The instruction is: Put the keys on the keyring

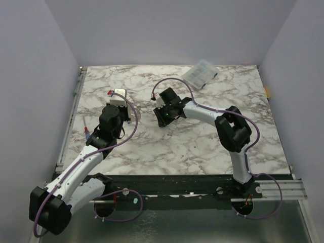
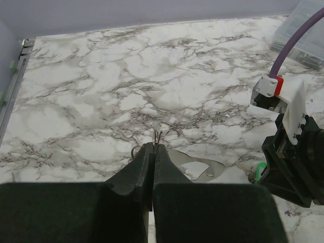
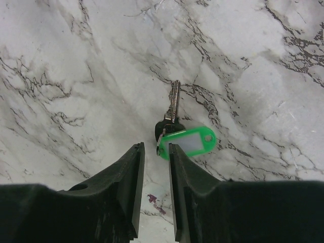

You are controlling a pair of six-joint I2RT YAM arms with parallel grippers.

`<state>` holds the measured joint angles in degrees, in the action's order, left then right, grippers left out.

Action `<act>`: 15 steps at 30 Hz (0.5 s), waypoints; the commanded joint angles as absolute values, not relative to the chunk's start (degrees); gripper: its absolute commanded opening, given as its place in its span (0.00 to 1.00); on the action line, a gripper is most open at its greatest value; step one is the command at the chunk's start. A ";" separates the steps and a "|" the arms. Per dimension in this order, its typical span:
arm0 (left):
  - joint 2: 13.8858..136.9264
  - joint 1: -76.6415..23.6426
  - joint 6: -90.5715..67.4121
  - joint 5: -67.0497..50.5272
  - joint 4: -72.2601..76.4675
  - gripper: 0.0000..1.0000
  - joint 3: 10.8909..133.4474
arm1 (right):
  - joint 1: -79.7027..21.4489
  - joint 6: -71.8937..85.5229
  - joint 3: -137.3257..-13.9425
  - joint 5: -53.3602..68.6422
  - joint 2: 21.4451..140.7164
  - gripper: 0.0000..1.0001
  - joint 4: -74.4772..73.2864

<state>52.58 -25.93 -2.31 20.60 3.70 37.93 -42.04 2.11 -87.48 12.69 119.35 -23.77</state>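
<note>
The left gripper (image 2: pixel 153 148) is pressing its fingers together on the keyring (image 2: pixel 200 165), a thin wire end poking up past the tips while the pale loop is trailing to the right over the marble table (image 2: pixel 101 86). The right gripper (image 3: pixel 154 150) is hovering slightly open, holding nothing, just short of a silvery key (image 3: pixel 174 104) whose green tag (image 3: pixel 190 142) is lying beside its fingertips.

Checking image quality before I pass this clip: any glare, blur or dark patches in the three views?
Top external: soft even light, no hard shadows; fine detail lost at this distance. Left wrist: table sharp, left gripper a featureless black, keyring pale and low-contrast. Right wrist: green-tagged key crisp, slight sheen on its tag; right gripper underexposed.
</note>
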 commanded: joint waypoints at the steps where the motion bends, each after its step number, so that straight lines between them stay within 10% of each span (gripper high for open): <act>1: 52.54 -25.66 -1.83 19.34 4.13 0.00 39.49 | -42.66 2.30 -87.45 10.73 120.16 0.32 -24.95; 15: 52.65 -25.66 -1.93 19.02 4.00 0.00 39.52 | -42.95 2.20 -87.40 10.03 121.31 0.32 -24.92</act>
<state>52.58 -25.93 -2.31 20.18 3.70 37.93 -42.39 2.13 -87.48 11.38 119.37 -23.77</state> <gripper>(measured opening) 0.018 0.318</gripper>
